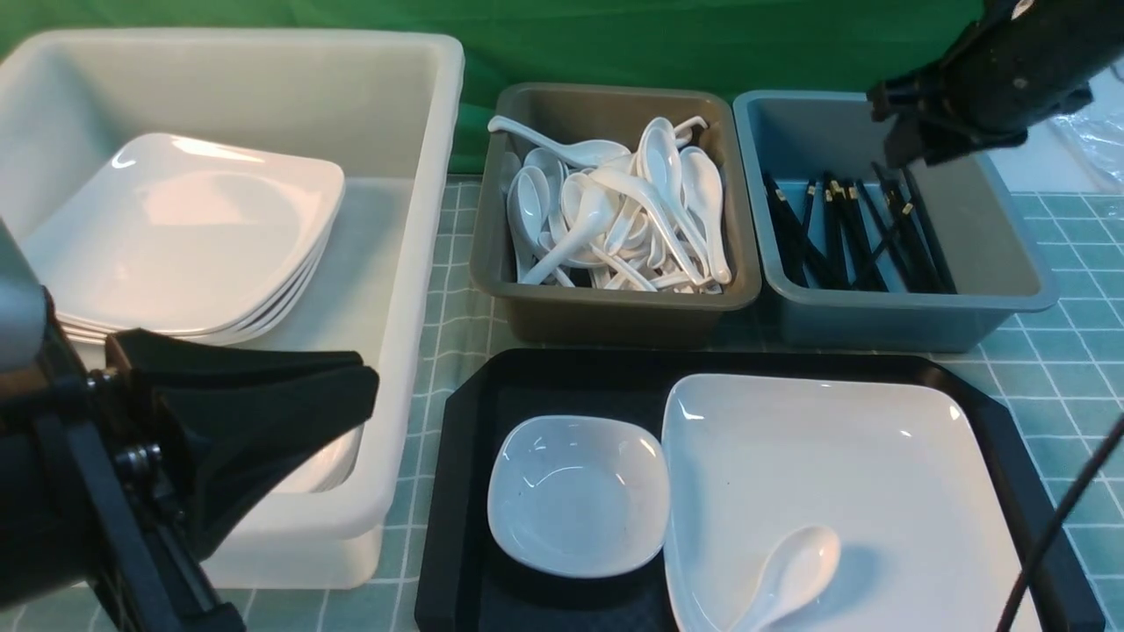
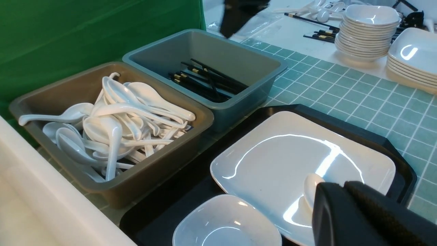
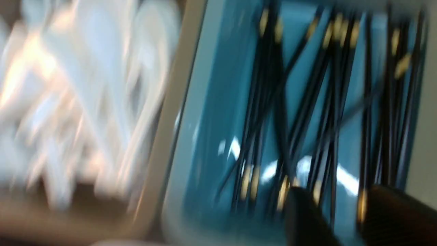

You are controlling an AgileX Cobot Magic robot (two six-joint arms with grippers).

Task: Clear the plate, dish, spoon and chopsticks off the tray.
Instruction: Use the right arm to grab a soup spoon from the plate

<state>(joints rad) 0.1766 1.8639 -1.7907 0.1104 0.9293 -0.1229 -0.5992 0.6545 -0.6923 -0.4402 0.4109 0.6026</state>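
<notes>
the tray (image 1: pixel 465 439) carries three pieces: the dish (image 1: pixel 578 496) on its left half, the plate (image 1: pixel 817 456) filling its right half with its left edge touching the dish, and the spoon (image 1: pixel 790 575) lying bowl-up on the plate near the plate's front edge. no chopsticks lie on the tray; the chopsticks (image 1: pixel 856 233) in view lie crossed in the blue-grey tub (image 1: pixel 913 320) beyond the tray's far right corner, and which pair belongs to the task cannot be told. the right gripper (image 1: pixel 909 145) hangs over that tub, jaws apart with nothing clamped between them; the left gripper (image 1: pixel 364 386) is raised over the front of the white bin (image 1: pixel 421 263), jaws together and empty. the likely trouble is the spoon: lift the plate first and the glossy spoon would slide off, so it probably wants moving first to the brown tub (image 1: pixel 615 316). its short, slick handle could also squirt out of a pinch. since dish and plate touch, dragging either may shove the other against the tray's rim. the front view alone shows both arms. the left wrist view adds the table beyond, with a stack of dishes (image 2: pixel 370 30), a stack of plates (image 2: pixel 414 58) and loose chopsticks beside them. the right wrist view looks straight into the blue-grey tub but is badly blurred.
</notes>
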